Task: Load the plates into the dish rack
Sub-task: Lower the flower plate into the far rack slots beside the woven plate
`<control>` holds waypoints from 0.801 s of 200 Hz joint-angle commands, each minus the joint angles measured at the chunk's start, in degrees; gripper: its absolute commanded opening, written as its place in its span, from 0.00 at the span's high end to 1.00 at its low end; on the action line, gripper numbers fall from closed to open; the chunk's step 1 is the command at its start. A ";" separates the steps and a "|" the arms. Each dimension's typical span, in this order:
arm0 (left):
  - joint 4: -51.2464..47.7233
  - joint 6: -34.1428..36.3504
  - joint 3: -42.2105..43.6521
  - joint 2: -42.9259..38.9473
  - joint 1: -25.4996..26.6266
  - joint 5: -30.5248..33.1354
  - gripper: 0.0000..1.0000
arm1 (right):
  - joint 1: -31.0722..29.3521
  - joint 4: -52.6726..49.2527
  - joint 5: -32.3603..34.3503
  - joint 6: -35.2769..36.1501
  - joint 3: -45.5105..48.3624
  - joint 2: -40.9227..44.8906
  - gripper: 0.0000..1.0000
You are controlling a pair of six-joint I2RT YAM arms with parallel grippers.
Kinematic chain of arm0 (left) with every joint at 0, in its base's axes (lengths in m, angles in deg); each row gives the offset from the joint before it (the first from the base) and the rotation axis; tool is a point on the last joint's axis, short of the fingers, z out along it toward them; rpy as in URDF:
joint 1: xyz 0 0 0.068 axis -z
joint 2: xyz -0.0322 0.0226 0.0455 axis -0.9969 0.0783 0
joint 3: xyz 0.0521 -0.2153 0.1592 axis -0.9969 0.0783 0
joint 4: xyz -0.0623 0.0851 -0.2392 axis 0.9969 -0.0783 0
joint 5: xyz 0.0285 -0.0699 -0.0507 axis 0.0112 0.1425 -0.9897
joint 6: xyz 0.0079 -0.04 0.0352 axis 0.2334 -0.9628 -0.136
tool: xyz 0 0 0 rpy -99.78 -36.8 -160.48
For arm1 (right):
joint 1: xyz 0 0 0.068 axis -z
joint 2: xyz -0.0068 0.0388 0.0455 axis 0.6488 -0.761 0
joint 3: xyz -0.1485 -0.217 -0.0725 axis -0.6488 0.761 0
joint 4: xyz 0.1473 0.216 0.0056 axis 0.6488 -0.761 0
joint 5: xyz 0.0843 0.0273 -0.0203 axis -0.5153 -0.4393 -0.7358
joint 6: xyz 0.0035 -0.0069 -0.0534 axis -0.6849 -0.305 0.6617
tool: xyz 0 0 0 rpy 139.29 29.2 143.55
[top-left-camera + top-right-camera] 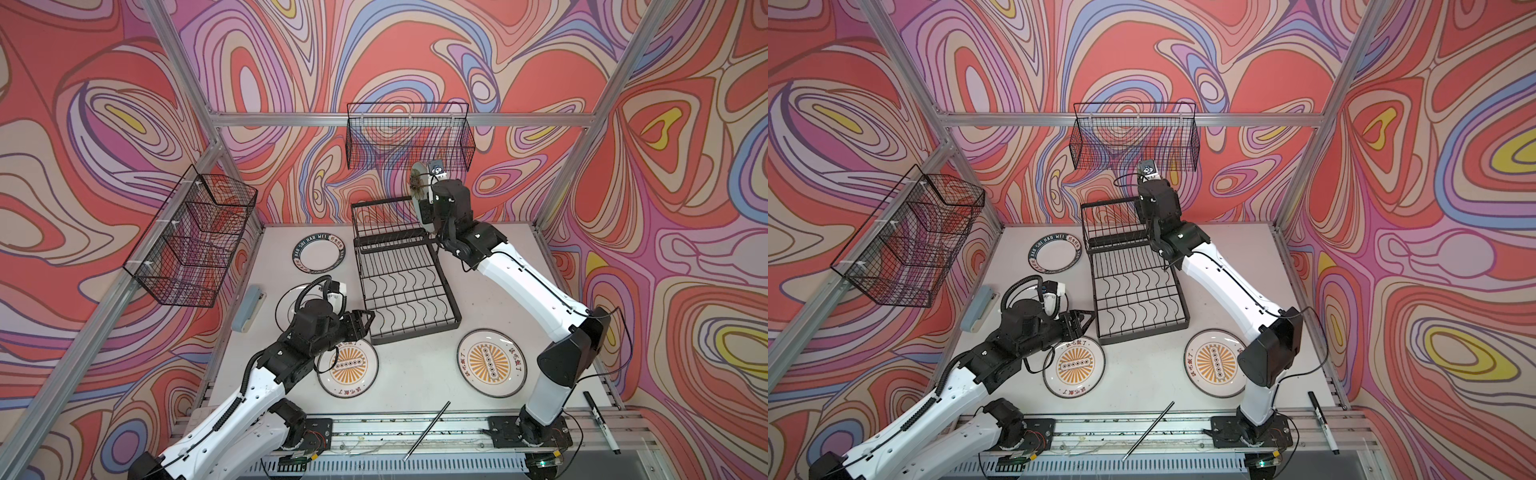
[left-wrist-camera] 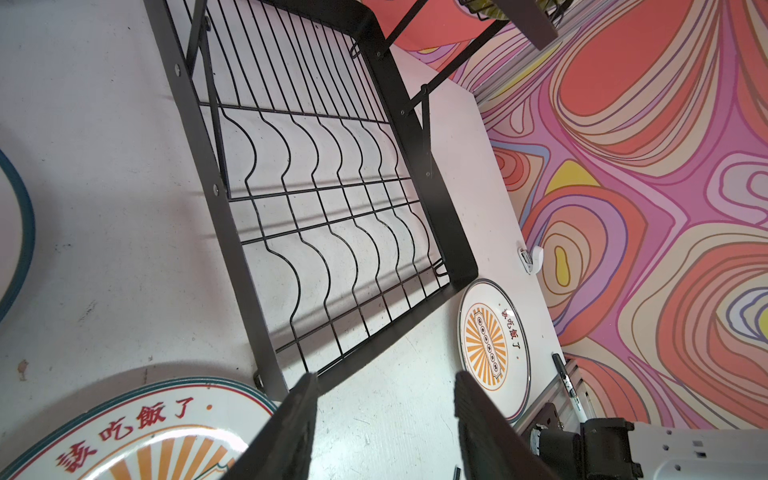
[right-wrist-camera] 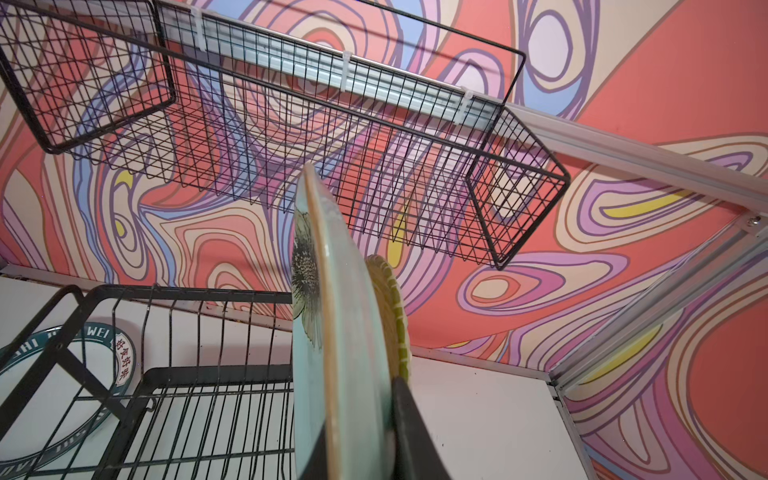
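Swirling red, pink and lilac walls are enclosing a white tabletop [image 1: 415, 395]. The dish rack [image 1: 405, 286] is sitting at its middle. Its raised slotted tier is standing at the far end, and its flat wavy-wire tray is lying bare at the near end. A back mesh basket [image 1: 409, 137] is hanging on the rear rail and a left mesh basket [image 1: 191, 237] on the side rail.

The right gripper [image 3: 357, 415] is clamping the rim of the pale green flowered plate [image 1: 417, 183], holding it on edge above the right end of the raised tier. In the right wrist view a yellow plate [image 3: 388, 299] is standing on edge just behind it, its seat hidden.

The left gripper [image 2: 384, 378] is hovering about half open over bare table, holding nothing, just off the tray's near left corner.

Four plates are lying flat on the table:
- The lettered-rim plate [image 1: 319, 253] is lying left of the raised tier.
- The dark-ringed plate [image 1: 286, 309] is lying partly under the left arm.
- The left sunburst plate [image 1: 349, 370] is lying beside the tray's near left corner.
- The right sunburst plate [image 1: 491, 363] is lying off its near right corner.

A pale blue block [image 1: 249, 307], a marker [image 1: 600, 422] and a thin rod [image 1: 428, 430] are lying at the edges.
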 commanded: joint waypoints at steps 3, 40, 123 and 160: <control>-0.33 -0.02 -1.21 -0.16 0.18 0.09 0.44 | -0.14 6.95 1.80 -1.00 -1.48 1.07 1.00; -0.77 0.08 -1.12 -0.64 0.21 0.33 0.44 | -0.12 7.30 2.04 -1.70 -0.40 -0.49 1.00; -1.21 0.34 -0.71 -1.10 0.18 0.72 0.44 | -0.14 8.17 3.16 -2.04 1.46 -1.07 1.00; -1.30 0.34 -0.58 -1.17 0.18 0.92 0.44 | -0.16 8.89 4.50 -1.87 2.79 -1.24 1.00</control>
